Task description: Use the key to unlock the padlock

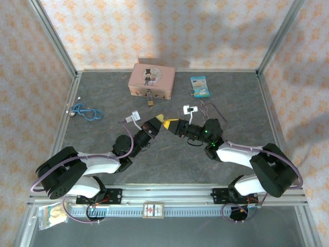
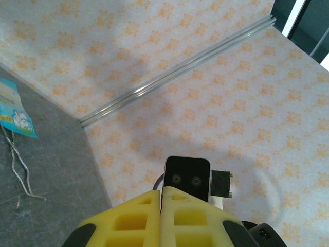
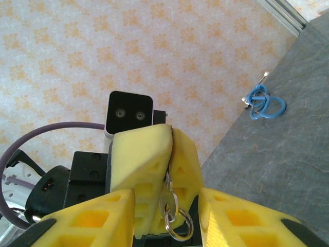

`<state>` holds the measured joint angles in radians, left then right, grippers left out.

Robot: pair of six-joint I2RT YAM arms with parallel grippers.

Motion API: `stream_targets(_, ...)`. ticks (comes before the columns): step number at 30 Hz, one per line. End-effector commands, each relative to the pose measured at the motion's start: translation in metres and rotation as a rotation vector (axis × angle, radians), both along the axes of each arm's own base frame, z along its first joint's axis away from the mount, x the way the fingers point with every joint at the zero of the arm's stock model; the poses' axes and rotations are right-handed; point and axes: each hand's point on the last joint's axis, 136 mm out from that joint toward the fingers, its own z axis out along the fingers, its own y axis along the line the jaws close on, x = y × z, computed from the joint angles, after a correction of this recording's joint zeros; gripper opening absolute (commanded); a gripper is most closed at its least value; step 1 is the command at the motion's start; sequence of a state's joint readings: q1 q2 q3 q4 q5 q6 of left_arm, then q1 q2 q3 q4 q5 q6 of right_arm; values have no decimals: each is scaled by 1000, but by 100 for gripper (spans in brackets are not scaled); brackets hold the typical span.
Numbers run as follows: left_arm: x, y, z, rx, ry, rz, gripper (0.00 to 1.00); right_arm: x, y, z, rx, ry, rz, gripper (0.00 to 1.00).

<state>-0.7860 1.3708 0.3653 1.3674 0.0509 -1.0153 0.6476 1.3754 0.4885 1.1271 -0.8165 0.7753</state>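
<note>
Grey tabletop [image 1: 234, 105]: padlock [image 1: 150, 101] points body-first toward the arms, shackle at pink tin [image 1: 152, 77]. Right wrist view shows left gripper [image 3: 169, 135] pinching key ring [image 3: 178, 229], right gripper [image 3: 165, 206] spread apart.

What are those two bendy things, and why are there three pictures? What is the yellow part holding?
They are two robot arms, a left arm and a right arm, bolted to a grey table. One picture looks down from above. The other two come from small cameras on each wrist, so you see yellow jaws up close. On the table lie a pink tin with a tiny gold padlock at its front, a blue tag and a blue cord. The left arm's jaws are pinched shut on a metal key ring. The right arm's jaws stand open around them.
</note>
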Motion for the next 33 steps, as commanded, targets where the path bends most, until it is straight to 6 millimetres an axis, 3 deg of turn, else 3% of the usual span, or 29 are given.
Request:
stream_targets(1,-8,0,13,-35,-58,-14,0,-3,3,21,56,-59,19,33)
stream_targets(5,-10,0,14,-41,-59,-17,0,-1,3,20,66,-53,18,25)
stream_targets(12,-13,-1,13,-58,-56,-25,0,-1,3,22,101,-37,25,20)
stream_targets(17,-14,4,13,-78,-53,-10,0,-1,2,18,99,-28,20,0)
stream_targets(21,-13,7,12,-81,-49,6,0,1,1,12,77,-25,3,0)
stream_targets(22,-13,10,12,-79,-51,20,7,2,1,10,59,-27,-4,0)
stream_targets(25,-9,25,9,-56,-45,92,60,4,2,3,-2,-49,-27,0)
stream_targets(26,-6,31,7,-41,-36,113,67,5,2,0,-30,-54,-34,0)
stream_targets(33,9,50,-3,122,-6,131,68,7,7,-16,-249,-133,-9,0)
